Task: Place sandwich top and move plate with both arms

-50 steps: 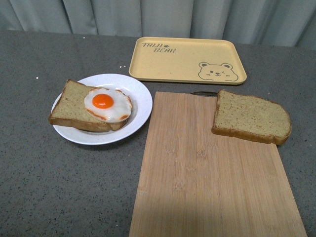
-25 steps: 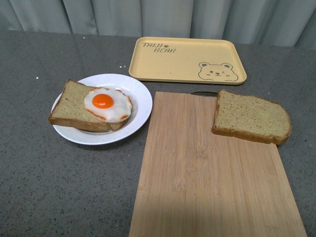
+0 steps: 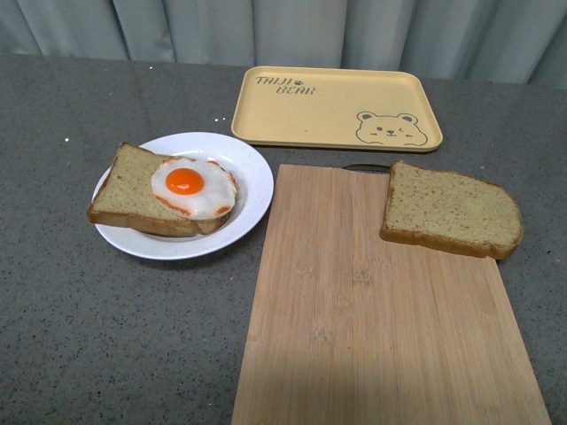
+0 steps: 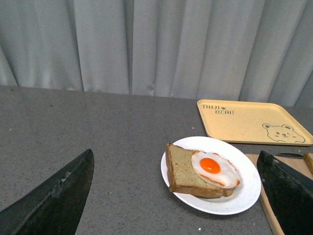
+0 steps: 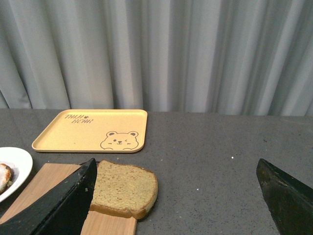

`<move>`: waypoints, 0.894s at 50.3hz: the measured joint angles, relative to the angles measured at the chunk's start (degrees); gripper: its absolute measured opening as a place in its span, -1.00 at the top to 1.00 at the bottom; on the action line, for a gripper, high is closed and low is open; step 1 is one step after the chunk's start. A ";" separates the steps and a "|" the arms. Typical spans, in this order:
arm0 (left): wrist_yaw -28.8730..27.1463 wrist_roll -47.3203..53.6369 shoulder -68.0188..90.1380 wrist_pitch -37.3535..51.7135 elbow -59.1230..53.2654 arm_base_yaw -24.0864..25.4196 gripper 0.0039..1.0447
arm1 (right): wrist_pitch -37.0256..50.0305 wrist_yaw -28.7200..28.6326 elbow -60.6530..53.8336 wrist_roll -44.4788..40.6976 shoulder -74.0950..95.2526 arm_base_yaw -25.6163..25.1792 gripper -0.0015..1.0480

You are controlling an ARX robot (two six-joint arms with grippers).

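The sandwich top [image 3: 452,210] is a plain golden-brown bread slice lying flat on the far right corner of the wooden board; the right wrist view shows the same sandwich top [image 5: 124,188]. The white plate [image 3: 252,181] sits to the left and holds a bread slice with a fried egg [image 3: 190,186]; the plate [image 4: 247,188] also shows in the left wrist view. Neither arm appears in the front view. My left gripper [image 4: 178,196] is open, well back from the plate. My right gripper [image 5: 176,196] is open, with the sandwich top beside one finger [image 5: 58,205].
A wooden cutting board [image 3: 381,310] fills the near right of the grey table. A yellow tray [image 3: 337,106] with a bear drawing lies at the back. Grey curtains hang behind the table's far edge.
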 joint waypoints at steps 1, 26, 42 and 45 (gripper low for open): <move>0.00 0.00 0.00 0.00 0.00 0.00 -0.88 | 0.11 0.59 -0.02 -0.35 0.22 0.44 -0.82; -0.02 0.00 -0.02 -0.04 0.00 0.00 -0.88 | 23.87 0.42 12.57 -8.50 60.65 -10.69 -0.82; -0.02 0.00 -0.02 -0.04 0.00 0.00 -0.88 | 15.12 -17.38 33.83 4.74 93.74 -11.78 -0.82; 0.00 0.00 -0.02 -0.04 0.00 0.00 -0.88 | 13.88 -18.91 36.26 6.82 97.04 -11.28 -0.82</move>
